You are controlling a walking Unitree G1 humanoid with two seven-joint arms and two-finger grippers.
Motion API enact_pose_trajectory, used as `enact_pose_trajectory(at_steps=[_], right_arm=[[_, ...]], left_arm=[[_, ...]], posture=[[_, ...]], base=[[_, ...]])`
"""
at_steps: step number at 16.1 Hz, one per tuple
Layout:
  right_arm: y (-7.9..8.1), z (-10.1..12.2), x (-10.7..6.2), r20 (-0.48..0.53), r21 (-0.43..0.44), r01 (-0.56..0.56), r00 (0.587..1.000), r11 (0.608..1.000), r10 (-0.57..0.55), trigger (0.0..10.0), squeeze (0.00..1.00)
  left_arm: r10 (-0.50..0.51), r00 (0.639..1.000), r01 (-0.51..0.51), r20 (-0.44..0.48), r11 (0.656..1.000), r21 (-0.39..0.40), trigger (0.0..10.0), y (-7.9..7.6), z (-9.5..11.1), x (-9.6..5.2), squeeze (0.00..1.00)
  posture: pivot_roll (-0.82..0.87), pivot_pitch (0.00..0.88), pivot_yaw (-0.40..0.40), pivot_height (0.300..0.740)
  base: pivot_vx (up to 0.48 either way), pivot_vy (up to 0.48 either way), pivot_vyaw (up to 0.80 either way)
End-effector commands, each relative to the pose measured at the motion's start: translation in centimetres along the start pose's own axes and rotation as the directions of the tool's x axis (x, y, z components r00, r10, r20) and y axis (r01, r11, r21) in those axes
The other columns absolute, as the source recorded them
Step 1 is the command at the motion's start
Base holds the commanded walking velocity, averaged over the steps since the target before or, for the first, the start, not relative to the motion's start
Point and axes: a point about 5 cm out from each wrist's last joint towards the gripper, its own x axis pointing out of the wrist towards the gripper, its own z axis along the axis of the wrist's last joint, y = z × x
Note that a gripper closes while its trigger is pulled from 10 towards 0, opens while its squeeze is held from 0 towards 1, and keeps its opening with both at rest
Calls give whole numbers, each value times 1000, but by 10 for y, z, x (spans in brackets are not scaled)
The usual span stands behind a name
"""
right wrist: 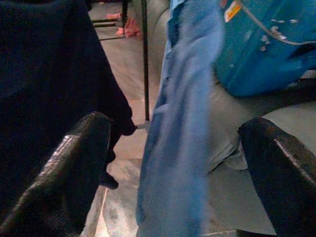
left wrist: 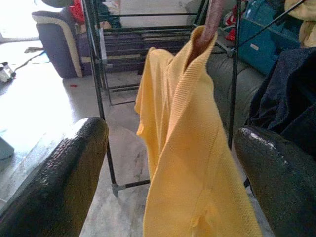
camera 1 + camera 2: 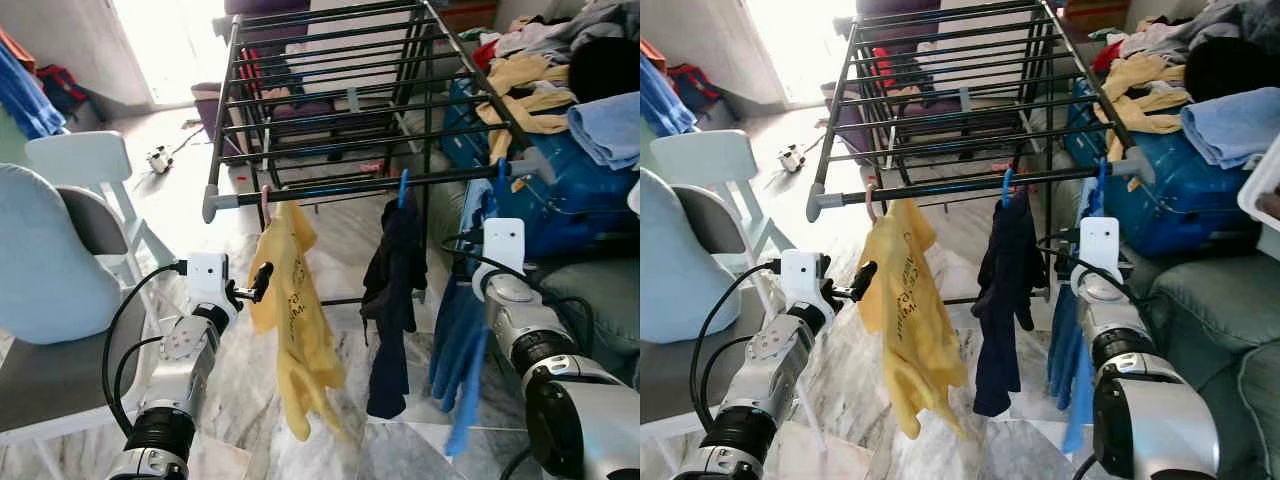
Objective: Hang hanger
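Observation:
A black drying rack (image 3: 330,188) stands ahead with three garments hanging from its front bar. A yellow shirt (image 3: 295,310) hangs on a pink hanger (image 3: 266,200). Beside it, a navy garment (image 3: 395,300) is on a blue hanger (image 3: 403,187). A blue garment (image 3: 460,350) hangs at the right end. My left gripper (image 3: 262,278) is open at the yellow shirt's left edge, and the shirt (image 2: 187,163) hangs between its fingers (image 2: 64,173). My right gripper (image 1: 175,123) is open around the blue garment (image 1: 177,128), its fingers (image 1: 74,163) apart.
A white chair (image 3: 90,170) and a pale blue chair (image 3: 40,260) stand at the left. At the right are a blue suitcase (image 3: 570,200), a heap of clothes (image 3: 560,70) and a grey sofa (image 3: 590,290). A purple armchair (image 3: 215,105) sits behind the rack.

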Motion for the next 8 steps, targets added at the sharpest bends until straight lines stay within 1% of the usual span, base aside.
enact_pose_trajectory(at_steps=[1,4,8], right_arm=[[5,5,1,6,-4,-22,1000,1000,22,0,0],[3,4,1,-18,23,-6,1000,1000,6,0,0],[-2,1,1,-33,32,23,999,999,-22,0,0]], left_arm=[[2,1000,-2,4,1000,1,10000,2,3,0,0],[2,1000,-2,-1,1000,-3,10000,2,2,0,0],[-3,1000,3,-10,1000,-6,10000,1,1,0,0]], posture=[[-138,0,90,740],[-140,0,86,740],[-142,0,87,740]], base=[[0,0,0],[0,0,0],[0,0,0]])
